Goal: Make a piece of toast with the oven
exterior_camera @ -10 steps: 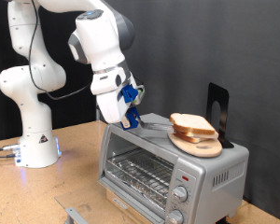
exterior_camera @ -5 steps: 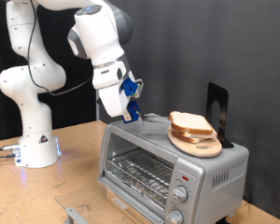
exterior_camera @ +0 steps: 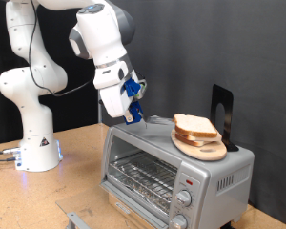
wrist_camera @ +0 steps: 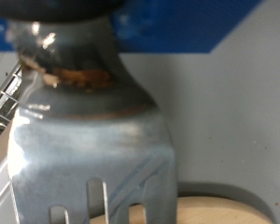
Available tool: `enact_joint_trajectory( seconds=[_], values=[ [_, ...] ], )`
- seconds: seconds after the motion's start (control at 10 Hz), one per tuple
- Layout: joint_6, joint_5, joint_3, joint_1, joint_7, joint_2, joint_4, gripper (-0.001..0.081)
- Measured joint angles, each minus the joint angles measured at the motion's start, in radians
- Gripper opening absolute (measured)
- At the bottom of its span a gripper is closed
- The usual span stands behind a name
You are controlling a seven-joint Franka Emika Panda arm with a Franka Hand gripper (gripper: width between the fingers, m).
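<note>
Two stacked slices of toast (exterior_camera: 194,125) lie on a round wooden board (exterior_camera: 202,149) on top of the silver oven (exterior_camera: 224,172). The oven's glass door (exterior_camera: 143,176) is open, folded down, with the wire rack showing inside. My gripper (exterior_camera: 133,113), with blue fingers, hangs above the oven's top, to the exterior view's left of the toast. It is shut on a grey metal slotted spatula (wrist_camera: 93,154), whose blade points toward the board's edge (wrist_camera: 219,207). The toast itself is out of the wrist view.
A black upright object (exterior_camera: 222,113) stands behind the board on the oven. The arm's white base (exterior_camera: 33,143) stands on the wooden table at the exterior view's left. The open oven door's handle shows at the front.
The gripper with the spatula has risen slightly. The toast and board have not moved.
</note>
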Motion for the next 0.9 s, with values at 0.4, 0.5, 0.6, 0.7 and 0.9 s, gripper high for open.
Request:
enact_joint_trajectory(
  seconds=[0.4, 0.5, 0.6, 0.7, 0.9],
  values=[
    [0.027, -0.021, 0.013, 0.0, 0.037, 0.017, 0.008, 0.0391],
    [0.035, -0.027, 0.018, 0.0, 0.042, 0.026, 0.011, 0.0391],
    [0.041, -0.031, 0.022, 0.0, 0.045, 0.033, 0.013, 0.0391],
    [0.047, -0.034, 0.028, 0.0, 0.051, 0.041, 0.018, 0.0391],
    [0.064, -0.04, 0.037, 0.0, 0.066, 0.059, 0.029, 0.0391]
  ],
)
